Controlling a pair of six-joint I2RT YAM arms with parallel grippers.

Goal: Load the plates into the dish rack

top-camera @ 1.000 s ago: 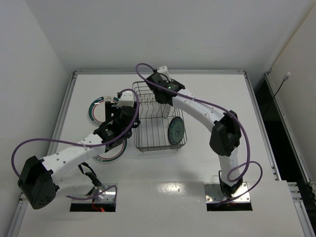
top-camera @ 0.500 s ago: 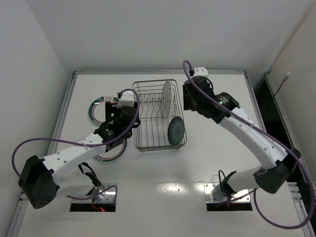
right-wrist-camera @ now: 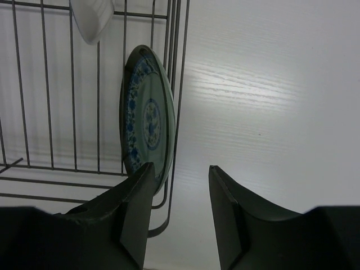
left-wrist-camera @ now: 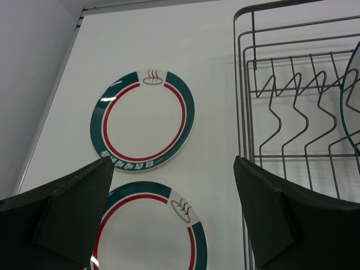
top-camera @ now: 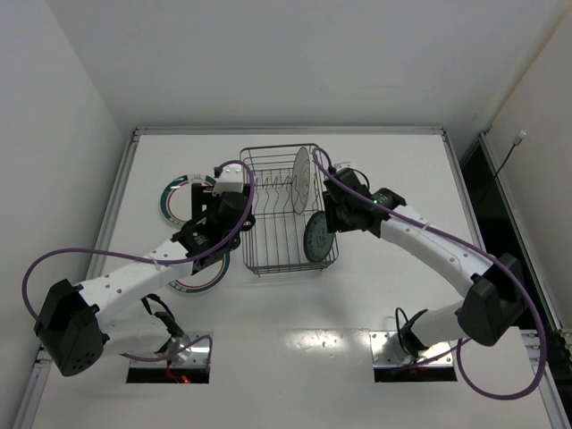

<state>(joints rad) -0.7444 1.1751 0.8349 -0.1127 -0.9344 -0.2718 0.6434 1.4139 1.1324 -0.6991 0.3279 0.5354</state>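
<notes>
The white plate [top-camera: 302, 167] and teal plate [top-camera: 317, 237] are already stood in the dish rack [top-camera: 290, 271]. The far green-banded plate [left-wrist-camera: 142, 121] and near green-banded plate [left-wrist-camera: 149, 230] are left on the counter [top-camera: 384, 295]. The left gripper [left-wrist-camera: 173, 169] and right gripper [right-wrist-camera: 181, 169] are held apart, empty.

Top cam sits high behind the arm bases [top-camera: 413, 347], looking down on the whole white table [top-camera: 393, 161]. Wrist cams are close in — left faces forward low over it, right points down — and all three share the rectangular dark wire dish rack [top-camera: 277, 241].
</notes>
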